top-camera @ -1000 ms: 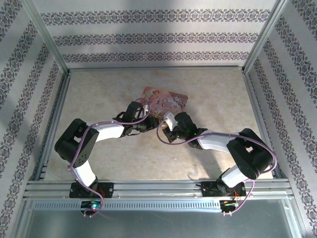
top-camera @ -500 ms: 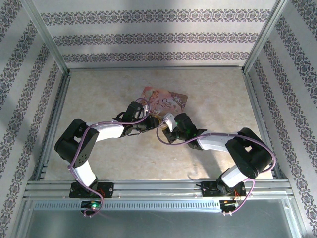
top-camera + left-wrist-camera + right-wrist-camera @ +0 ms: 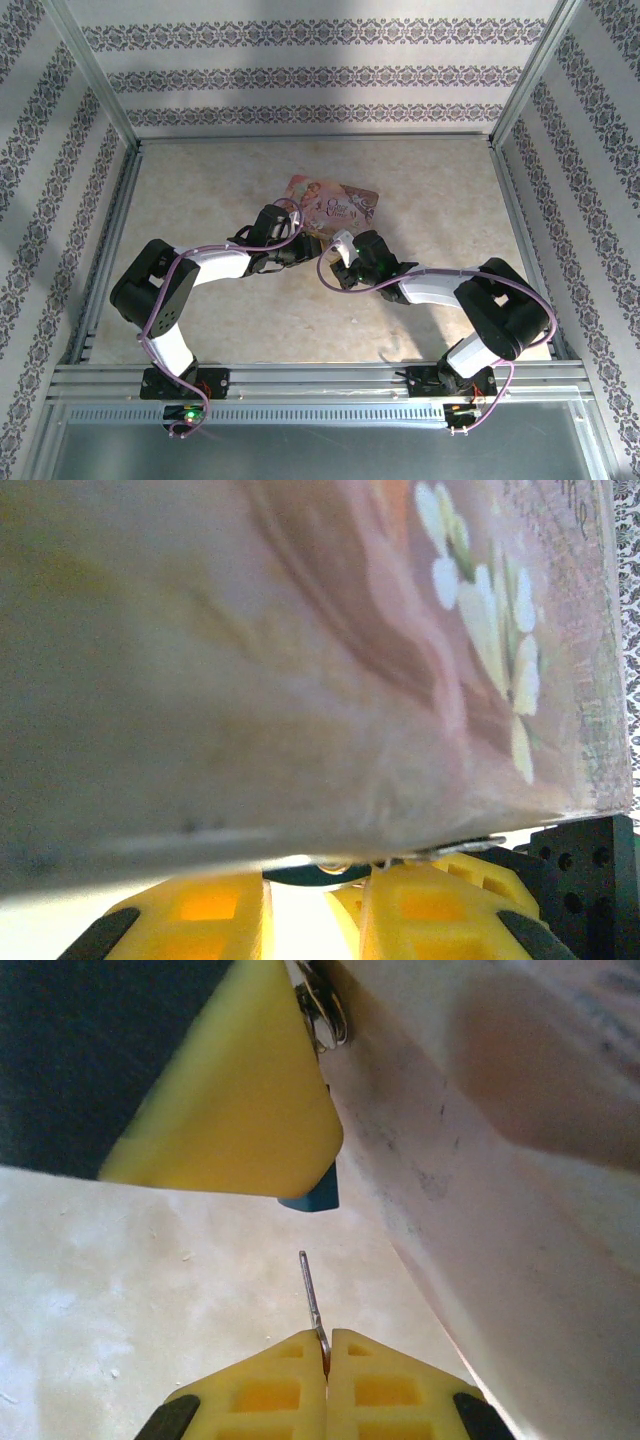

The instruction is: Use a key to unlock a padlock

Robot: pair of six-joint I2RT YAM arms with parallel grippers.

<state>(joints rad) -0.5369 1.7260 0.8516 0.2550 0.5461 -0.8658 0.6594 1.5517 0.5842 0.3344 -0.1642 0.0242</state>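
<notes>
The pink flower-printed tin [image 3: 335,205] lies mid-table, and both grippers meet at its near edge. My left gripper [image 3: 303,247] presses against the tin wall [image 3: 300,660]. Its yellow fingers [image 3: 215,915] stand slightly apart, closed on a small dark bluish piece [image 3: 300,874] that looks like the padlock. In the right wrist view that bluish padlock [image 3: 315,1195] pokes out under the left finger [image 3: 230,1090]. My right gripper [image 3: 327,1345] is shut on the thin grey key [image 3: 312,1295]. The key's blade points up at the padlock, a short gap below it.
A small metal loop [image 3: 325,1005] shows at the tin's edge [image 3: 500,1160] above the left finger. The beige tabletop [image 3: 230,175] is ringed by an aluminium frame [image 3: 315,140] and patterned walls. Purple cables [image 3: 335,285] trail along both arms.
The right arm has eased slightly back toward the near edge with the key. The left arm and the tin have stayed put.
</notes>
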